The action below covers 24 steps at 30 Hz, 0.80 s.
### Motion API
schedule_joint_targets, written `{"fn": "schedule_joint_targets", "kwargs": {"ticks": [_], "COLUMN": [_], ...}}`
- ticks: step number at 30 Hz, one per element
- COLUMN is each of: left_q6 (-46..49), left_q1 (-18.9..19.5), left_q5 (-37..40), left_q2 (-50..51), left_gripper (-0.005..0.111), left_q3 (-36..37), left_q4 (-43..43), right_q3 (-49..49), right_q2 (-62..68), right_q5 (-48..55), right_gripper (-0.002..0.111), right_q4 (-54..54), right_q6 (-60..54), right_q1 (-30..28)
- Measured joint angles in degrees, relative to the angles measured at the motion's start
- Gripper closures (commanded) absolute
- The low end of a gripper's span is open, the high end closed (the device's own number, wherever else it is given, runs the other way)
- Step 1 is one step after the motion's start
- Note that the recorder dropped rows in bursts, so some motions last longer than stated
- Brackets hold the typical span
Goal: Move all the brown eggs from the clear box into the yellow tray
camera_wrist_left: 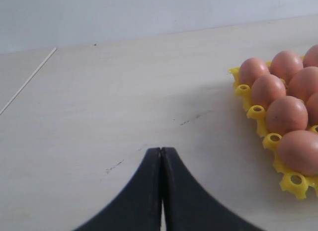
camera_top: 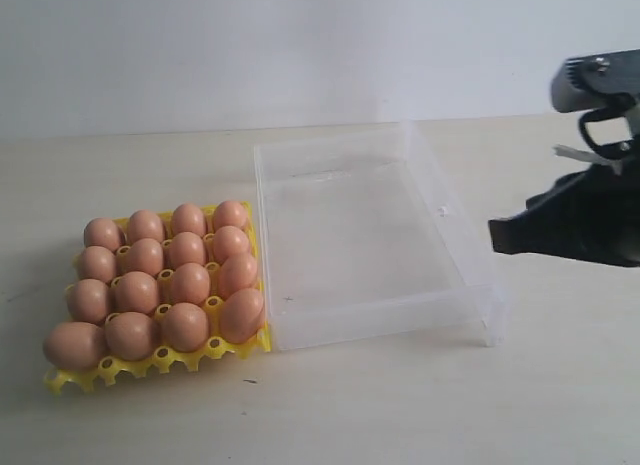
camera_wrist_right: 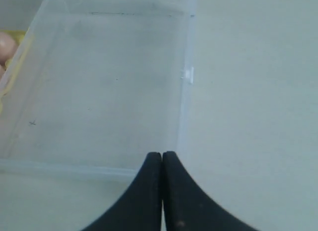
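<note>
Nearest in the exterior view, the bright yellow plastic lattice egg tray (camera_top: 75, 377) sits on the pale wooden table (camera_top: 400, 415). Smooth, oval, orange-brown eggs (camera_top: 188, 283) fill it in four rows of four. Touching its right edge is the shallow clear plastic box (camera_top: 380, 320). The black right gripper (camera_wrist_right: 162, 156) hangs near the box's right wall, fingers pressed together on nothing. Its wrist view shows the small latch tab (camera_wrist_right: 188, 73). Only the left wrist view shows the left gripper (camera_wrist_left: 161, 151), closed over bare table beside the tray.

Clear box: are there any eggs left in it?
Empty. Only bare floor shows inside the box; the eggs all sit in the tray.
</note>
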Motion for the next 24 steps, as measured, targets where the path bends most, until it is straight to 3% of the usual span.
{"fn": "schedule_joint_targets", "kwargs": {"ticks": [10,16,20,24], "left_q6": [0.0,0.0,0.0,0.0], "left_q1": [0.0,0.0,0.0,0.0], "left_q5": [0.0,0.0,0.0,0.0], "left_q2": [0.0,0.0,0.0,0.0], "left_gripper": [0.107,0.107,0.107,0.107], "left_q3": [0.0,0.0,0.0,0.0], "left_q4": [0.0,0.0,0.0,0.0], "right_q3": [12.2,21.3,26.8,30.6], "right_q2": [-12.1,-22.7,-37.7,-57.7], "right_q5": [-2.0,-13.9,-18.3,-19.0], "right_gripper": [0.108,0.108,0.108,0.108], "right_q4": [6.5,11.8,14.3,14.9], "right_q6": [0.4,0.4,0.4,0.5], "right_q1": [-4.3,-4.4,-6.1,-15.1]}}
